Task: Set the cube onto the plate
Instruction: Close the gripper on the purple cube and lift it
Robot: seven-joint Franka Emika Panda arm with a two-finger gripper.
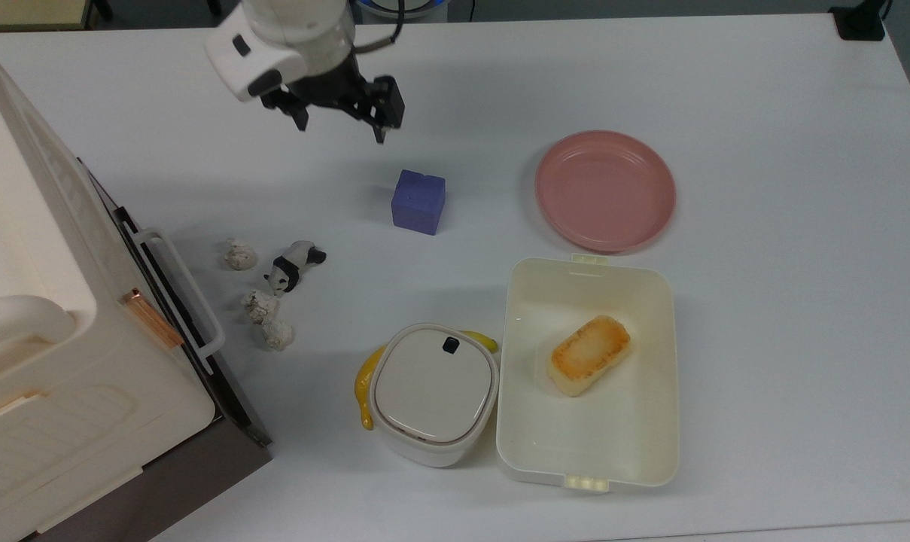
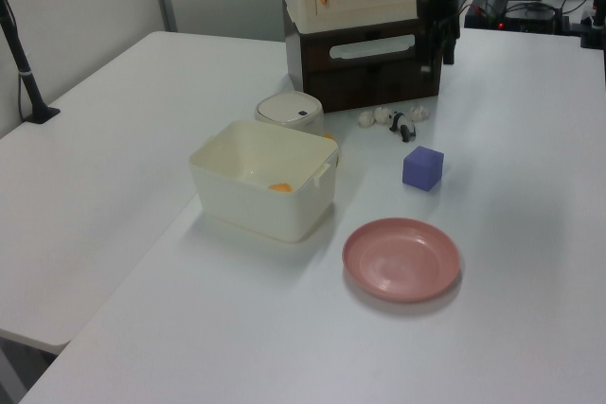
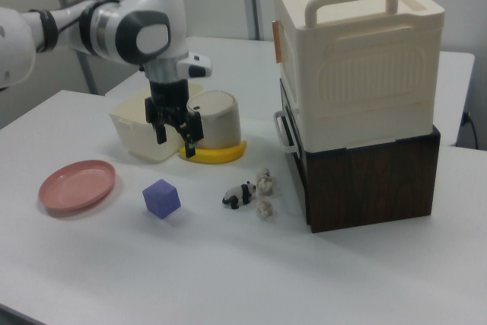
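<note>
The blue-purple cube [image 1: 418, 201] sits on the white table, to the top view's left of the empty pink plate [image 1: 605, 190]. My gripper [image 1: 340, 126] hangs open above the table, up and to the top view's left of the cube, with nothing between its fingers. In the right view the gripper [image 3: 175, 142] is above and behind the cube [image 3: 161, 199], and the plate [image 3: 77, 185] lies at the right view's left. In the left view the gripper [image 2: 436, 52] is beyond the cube [image 2: 423, 168], and the plate [image 2: 401, 259] lies nearer the camera.
An open cream lunch box [image 1: 522, 361] holding a toasted bread block [image 1: 589, 354] stands below the plate. Beside it are a round lidded container [image 1: 433, 391] and a banana [image 1: 366, 384]. A panda figure [image 1: 293, 267], white lumps [image 1: 240, 254] and a tall cream box on a dark cabinet [image 3: 358, 89] stand nearby.
</note>
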